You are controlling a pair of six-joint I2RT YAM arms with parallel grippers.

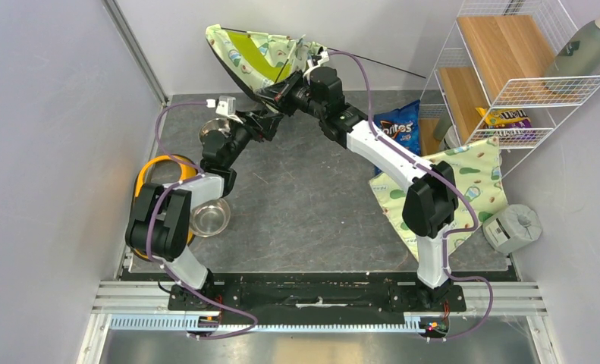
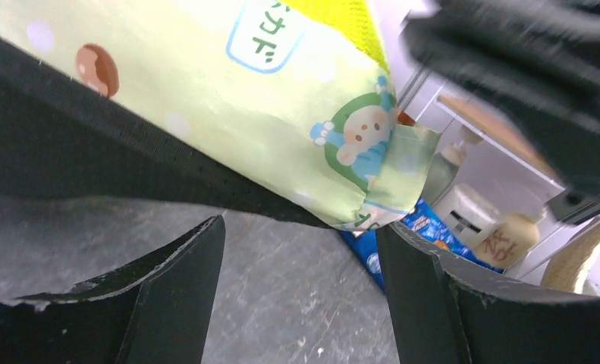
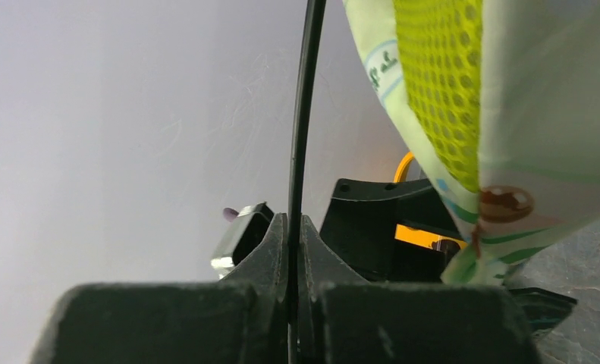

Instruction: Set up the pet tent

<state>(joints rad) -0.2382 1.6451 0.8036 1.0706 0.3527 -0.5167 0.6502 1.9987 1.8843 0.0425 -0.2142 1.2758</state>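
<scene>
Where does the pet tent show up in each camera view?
Top external: tent upper middle, held aloft.
Left wrist: tent across the top, above the open left end effector.
Right wrist: tent upper right, beside the pole.
Shared landmark: its lime mesh panel.

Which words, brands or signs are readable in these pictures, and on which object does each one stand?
"Doritos": on the blue chip bag, seen from the top camera.
"m&m's": on the yellow candy bag in the wire rack.
"カド": in a blue-framed label printed on the pet tent, in the left wrist view.
Too blurred to read: the red characters on the pale jar, and the cut-off print at the tent's corner.
</scene>
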